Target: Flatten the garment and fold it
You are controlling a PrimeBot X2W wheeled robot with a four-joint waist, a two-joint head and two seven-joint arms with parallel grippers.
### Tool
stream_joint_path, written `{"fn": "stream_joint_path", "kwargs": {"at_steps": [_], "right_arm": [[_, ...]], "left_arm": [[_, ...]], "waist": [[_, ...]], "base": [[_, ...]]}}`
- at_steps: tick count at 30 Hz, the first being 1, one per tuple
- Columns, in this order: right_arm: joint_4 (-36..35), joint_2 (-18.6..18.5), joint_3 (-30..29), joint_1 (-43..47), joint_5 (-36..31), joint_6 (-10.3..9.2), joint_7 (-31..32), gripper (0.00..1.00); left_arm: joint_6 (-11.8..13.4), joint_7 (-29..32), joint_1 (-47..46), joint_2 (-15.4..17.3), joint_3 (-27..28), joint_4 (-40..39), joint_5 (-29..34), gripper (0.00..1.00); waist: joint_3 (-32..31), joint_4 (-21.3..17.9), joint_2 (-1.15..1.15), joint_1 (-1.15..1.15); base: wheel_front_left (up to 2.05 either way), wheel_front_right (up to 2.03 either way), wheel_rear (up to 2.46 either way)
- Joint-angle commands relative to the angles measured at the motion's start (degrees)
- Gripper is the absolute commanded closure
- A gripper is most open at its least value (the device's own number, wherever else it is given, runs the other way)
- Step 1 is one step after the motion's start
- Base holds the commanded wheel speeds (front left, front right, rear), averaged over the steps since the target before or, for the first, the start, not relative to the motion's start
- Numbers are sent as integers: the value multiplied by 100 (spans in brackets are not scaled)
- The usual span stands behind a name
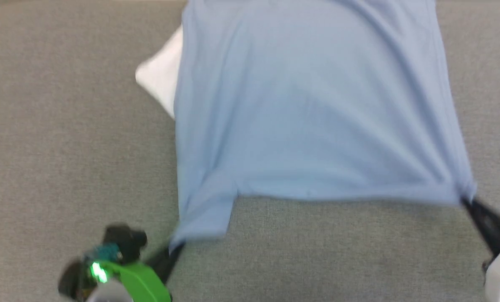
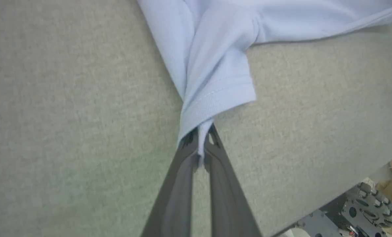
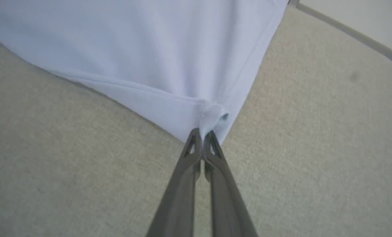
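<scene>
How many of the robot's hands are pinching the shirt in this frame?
2. The left hand is shut on a stitched hem at the near-left corner of the shirt. The right hand is shut on its near-right corner. Both grips are in plain sight.

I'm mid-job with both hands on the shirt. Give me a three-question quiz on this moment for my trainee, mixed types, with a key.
1. True or false: the left hand is open and clear of the garment.
2. What does the right hand pinch? A) a near corner of the garment B) the left hand C) nothing
3. Fill in: in the head view, the fabric panel peeking out at the garment's left edge is coloured ___.
Key: 1 false; 2 A; 3 white.
</scene>
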Motion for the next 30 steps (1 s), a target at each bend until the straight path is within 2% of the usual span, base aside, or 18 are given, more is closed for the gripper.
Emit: {"fn": "stream_joint_path", "kwargs": {"at_steps": [1, 6, 12, 18, 24, 30], "right_arm": [[53, 71, 3, 173, 75, -11, 78, 100], [320, 187, 236, 781, 353, -11, 562, 100], [544, 267, 481, 1345, 639, -11, 883, 100], [661, 248, 427, 1830, 871, -11, 1400, 100], [428, 180, 145, 2010, 895, -11, 1370, 100], [133, 97, -37, 1636, 710, -11, 995, 100]], "left_arm": [[-58, 64, 228, -86, -77, 94, -170, 100], [-299, 270, 700, -276, -251, 474, -728, 100], [-442, 505, 1055, -351, -354, 631, -1139, 100], [-602, 908, 1451, -110, -416, 393, -1721, 100], [-532, 538, 1471, 193, -204, 166, -1619, 100], [-561, 149, 1142, 381, 78, 21, -1211, 100]], "waist": [[-288, 1, 0, 1], [-507, -2, 0, 1], [-652, 22, 0, 1], [-828, 69, 0, 1], [-1014, 113, 0, 1], [-1092, 109, 0, 1]], "base": [[0, 0, 0], [0, 0, 0], [0, 0, 0], [0, 0, 0], [0, 0, 0], [0, 0, 0]]}}
